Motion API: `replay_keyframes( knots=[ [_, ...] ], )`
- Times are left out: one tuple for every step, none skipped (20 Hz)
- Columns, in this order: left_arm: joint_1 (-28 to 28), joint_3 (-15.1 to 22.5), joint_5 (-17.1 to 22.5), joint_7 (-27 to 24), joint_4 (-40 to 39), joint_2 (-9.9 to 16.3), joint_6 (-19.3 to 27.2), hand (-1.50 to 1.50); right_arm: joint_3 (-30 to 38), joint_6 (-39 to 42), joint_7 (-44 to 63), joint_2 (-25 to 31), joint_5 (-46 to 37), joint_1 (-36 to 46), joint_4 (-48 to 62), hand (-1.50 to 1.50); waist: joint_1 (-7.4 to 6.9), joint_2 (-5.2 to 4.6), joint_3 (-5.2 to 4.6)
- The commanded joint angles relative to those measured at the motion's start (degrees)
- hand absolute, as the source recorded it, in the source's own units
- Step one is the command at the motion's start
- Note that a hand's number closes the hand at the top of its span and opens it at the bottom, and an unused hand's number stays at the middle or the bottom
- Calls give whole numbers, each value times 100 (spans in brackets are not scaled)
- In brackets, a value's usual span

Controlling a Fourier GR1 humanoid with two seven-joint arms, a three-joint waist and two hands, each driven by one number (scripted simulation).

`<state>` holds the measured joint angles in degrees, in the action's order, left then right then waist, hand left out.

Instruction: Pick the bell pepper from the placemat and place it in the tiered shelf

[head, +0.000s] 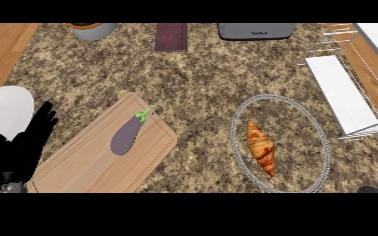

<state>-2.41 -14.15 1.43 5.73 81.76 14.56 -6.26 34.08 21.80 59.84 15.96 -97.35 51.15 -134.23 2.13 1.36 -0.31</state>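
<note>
Speckled granite counter [199, 80] fills the head view. An eggplant [128, 134] lies on a wooden cutting board [88, 167] at the lower left, and a croissant [262, 147] sits inside a wire-rimmed oval tray [238, 111]. No bell pepper or placemat is recognisable (the dark red strip [171, 36] at the far edge is the nearest candidate). A white tiered shelf [341, 92] stands at the right edge. The left hand [29, 140] rests at the left edge, fingers straight and slightly apart, holding nothing, seemingly parked. Only a dark sliver at the lower right may be the right hand; its fingers cannot be told.

White tiered shelf [341, 96] stands at the counter's right edge.
</note>
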Motion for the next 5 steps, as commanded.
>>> replay_keyframes(
  knots=[
    [-55, -16, -31, 89, 24, 29, 27, 0, -232, 1770, 644, -134, -418, 268, -965, -150, 123, 86, -13],
    [-207, -68, 22, -15, 84, -15, 30, 0, -305, 1984, 507, -181, -578, 172, -1280, -150, 81, 81, -11],
    [-30, -166, 100, 49, -7, 184, -100, 0, -372, 2082, 499, -334, -676, 231, -1476, -150, 132, 86, -20],
    [-132, -93, 21, 63, 57, 93, -21, 0, -377, 2285, 371, -237, -629, 325, -1547, -150, 173, 123, -20],
    [-249, 80, -79, 9, 148, -87, 37, 0, -500, 2392, 376, -189, -783, 397, -1506, -150, 127, 111, -25]
  ],
)
